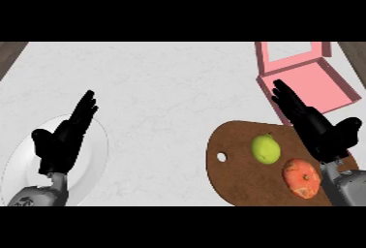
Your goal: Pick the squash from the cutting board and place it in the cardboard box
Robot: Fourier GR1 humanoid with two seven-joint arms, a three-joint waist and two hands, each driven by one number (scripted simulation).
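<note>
White marbled desk (164,97) carrying a rounded brown cutting board (239,184), orange squash (301,179), pink box (314,80); left hand (64,140), right hand (318,128) hovering, fingers straight, apart.

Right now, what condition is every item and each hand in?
Left hand: open, fingers straight, above the white plate.
Right hand: open, holding nothing.
Orange squash: lying on the cutting board, not held.
Green fruit: on the board, beside the squash.
Pink box: open, lid flap up; nothing visible inside.
</note>
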